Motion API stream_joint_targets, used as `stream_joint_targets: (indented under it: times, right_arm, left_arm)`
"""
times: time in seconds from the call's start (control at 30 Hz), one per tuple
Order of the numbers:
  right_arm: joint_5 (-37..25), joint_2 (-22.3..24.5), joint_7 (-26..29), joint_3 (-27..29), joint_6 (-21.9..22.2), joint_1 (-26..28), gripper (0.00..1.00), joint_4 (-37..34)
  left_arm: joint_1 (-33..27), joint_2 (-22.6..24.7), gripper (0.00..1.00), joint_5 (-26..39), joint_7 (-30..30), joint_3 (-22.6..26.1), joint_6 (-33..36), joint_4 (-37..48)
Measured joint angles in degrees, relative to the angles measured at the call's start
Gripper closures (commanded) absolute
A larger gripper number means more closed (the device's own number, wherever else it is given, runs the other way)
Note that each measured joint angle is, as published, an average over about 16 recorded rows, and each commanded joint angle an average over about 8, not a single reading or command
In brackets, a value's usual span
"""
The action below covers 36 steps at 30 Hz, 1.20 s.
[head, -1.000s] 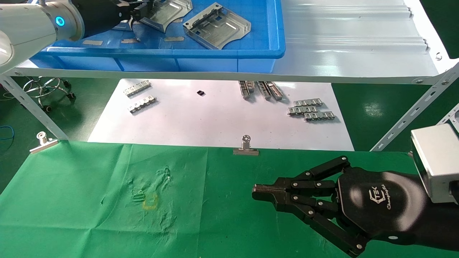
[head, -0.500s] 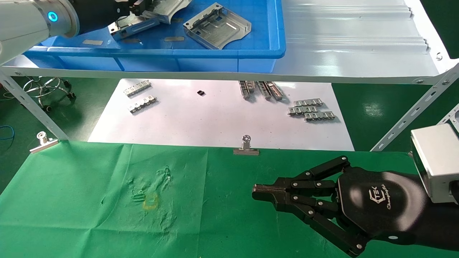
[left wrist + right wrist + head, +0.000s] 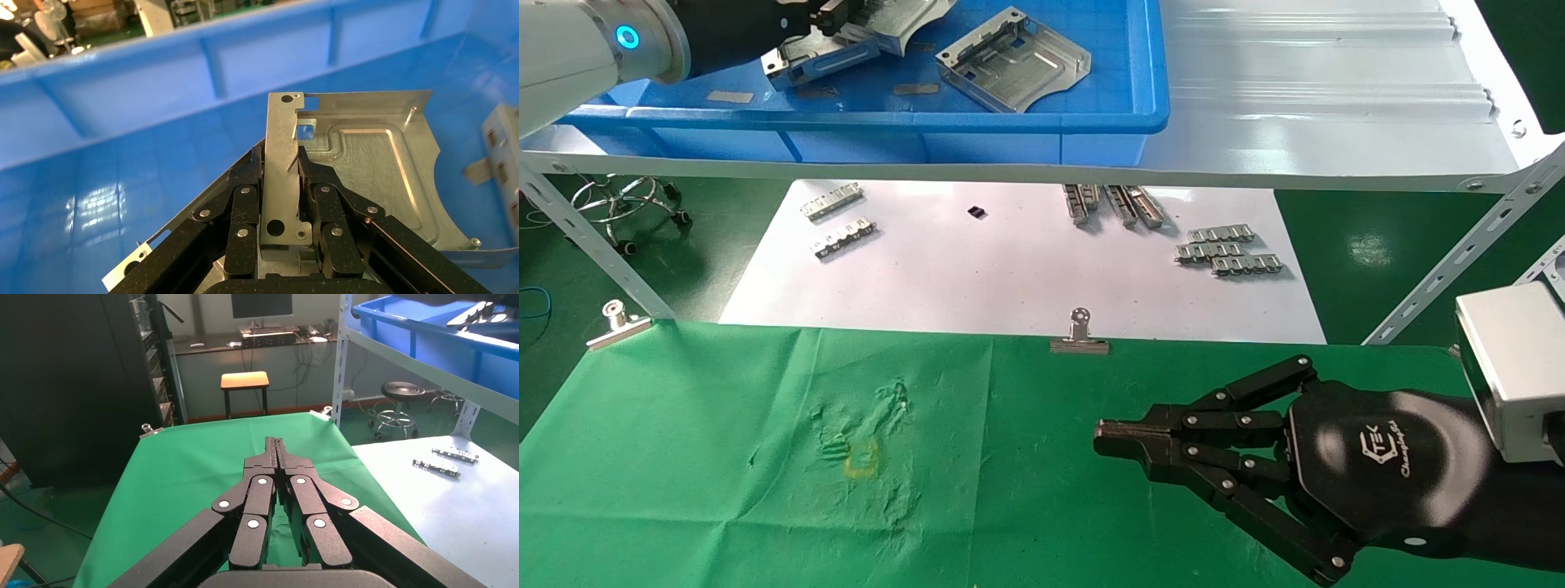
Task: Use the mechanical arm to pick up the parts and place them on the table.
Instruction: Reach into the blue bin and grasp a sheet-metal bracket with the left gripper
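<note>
Left hand (image 3: 280, 184) inside blue bin (image 3: 1042, 122), fingers clamped on rim of silver part (image 3: 287, 177). Right hand (image 3: 1111, 437) closed, empty, over green counter (image 3: 723, 457), well clear of bin.

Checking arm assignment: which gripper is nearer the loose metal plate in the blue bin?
Left. The left gripper is inside the blue bin, shut on another plate just beside the loose plate. The right gripper is over the green table, far from it.
</note>
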Motion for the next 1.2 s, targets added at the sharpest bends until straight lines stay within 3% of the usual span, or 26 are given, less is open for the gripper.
stream_joint_targets:
  times: [0.17, 0.2, 0.6, 0.67, 0.87, 0.9, 1.2]
  right_arm:
    - [0.0, 0.0, 0.0, 0.0, 0.0, 0.0, 1.0, 0.0]
    - [0.0, 0.0, 0.0, 0.0, 0.0, 0.0, 1.0, 0.0]
    - [0.0, 0.0, 0.0, 0.0, 0.0, 0.0, 1.0, 0.0]
    - [0.0, 0.0, 0.0, 0.0, 0.0, 0.0, 1.0, 0.0]
    - [0.0, 0.0, 0.0, 0.0, 0.0, 0.0, 1.0, 0.0]
    - [0.0, 0.0, 0.0, 0.0, 0.0, 0.0, 1.0, 0.0]
    - [0.0, 0.0, 0.0, 0.0, 0.0, 0.0, 1.0, 0.0]
  left_arm:
    - [0.2, 0.2, 0.03, 0.1, 0.4, 0.1, -1.0, 0.3]
    - [0.2, 0.3, 0.0, 0.1, 0.5, 0.1, -1.2, 0.3]
    - [-0.3, 0.2, 0.0, 0.2, 0.4, 0.1, -0.9, 0.6]
    - [-0.4, 0.1, 0.15, 0.2, 0.3, 0.2, -0.5, 0.7]
    - [-0.8, -0.1, 0.9, 0.4, -0.2, 0.3, 0.8, 0.9]
    - [-0.8, -0.2, 0.97, 0.4, -0.3, 0.3, 1.0, 0.9]
    - [-1.1, -0.7, 1.0, 0.9, -1.1, 0.6, 3.6, 1.2]
